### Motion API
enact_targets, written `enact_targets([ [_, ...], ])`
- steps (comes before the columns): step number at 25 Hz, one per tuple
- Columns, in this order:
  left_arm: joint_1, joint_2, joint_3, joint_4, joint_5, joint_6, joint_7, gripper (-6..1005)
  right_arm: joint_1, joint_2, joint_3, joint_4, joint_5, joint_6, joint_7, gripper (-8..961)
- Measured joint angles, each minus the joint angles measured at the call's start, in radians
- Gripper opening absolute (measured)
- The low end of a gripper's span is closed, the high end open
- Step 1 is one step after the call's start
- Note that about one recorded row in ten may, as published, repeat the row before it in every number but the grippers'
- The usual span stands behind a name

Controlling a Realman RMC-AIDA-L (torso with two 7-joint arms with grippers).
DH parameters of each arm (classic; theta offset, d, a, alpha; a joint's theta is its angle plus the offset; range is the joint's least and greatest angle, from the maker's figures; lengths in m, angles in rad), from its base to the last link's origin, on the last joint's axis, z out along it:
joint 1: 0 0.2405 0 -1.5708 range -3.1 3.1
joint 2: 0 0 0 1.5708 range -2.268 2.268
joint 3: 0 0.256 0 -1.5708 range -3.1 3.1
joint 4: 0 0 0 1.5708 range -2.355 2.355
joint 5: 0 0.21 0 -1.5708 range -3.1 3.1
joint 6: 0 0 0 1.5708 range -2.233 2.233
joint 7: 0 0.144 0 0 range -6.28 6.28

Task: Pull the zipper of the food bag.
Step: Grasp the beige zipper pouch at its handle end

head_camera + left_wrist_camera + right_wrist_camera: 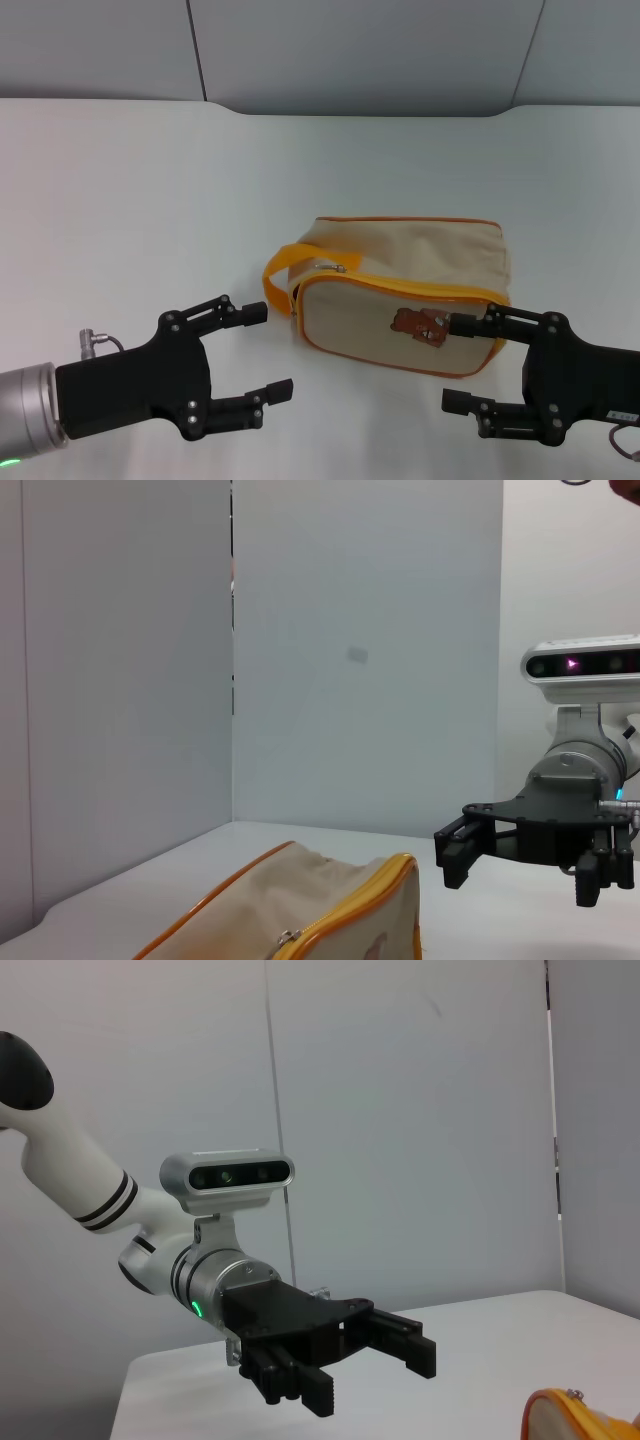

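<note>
The black left gripper (255, 350) hung low at the near edge of the white table (150, 200), its fingers spread wide with nothing between them. The black right gripper (462, 362) sat at about the same depth on the opposite side, its jaws likewise parted and empty, its upper finger overlapping the near right corner of the bag in the head view; whether it touched could not be told.

Between the two, and a little beyond their fingertips, lay the boxy beige canvas food bag with orange piping (410, 270), its long axis running from one gripper toward the other. The thin orange-taped zipper (400, 290) edged the bear-printed panel facing the robot. Its small silvery metal pull tab (294, 310) appeared to sit at the end nearest the left gripper, just beyond and inward of that gripper's upper fingertip, beside the wide orange strap loop (285, 265).

Judging from this, the left gripper was the nearer one to the tab, and the track ran away from it toward the right gripper.
</note>
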Motion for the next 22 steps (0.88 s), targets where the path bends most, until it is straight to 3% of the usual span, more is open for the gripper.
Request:
enact_targets([
  [13, 0.0, 0.0, -0.004, -0.025, -0.006, -0.02, 0.033, 794, 0.001, 0.0, 0.004, -0.001, 0.006, 0.001, -0.001, 759],
  [22, -0.047, -0.001, -0.01, -0.224, -0.117, -0.344, 0.186, 769, -0.005, 0.004, 0.012, 0.005, 0.013, -0.012, -0.041, 759],
])
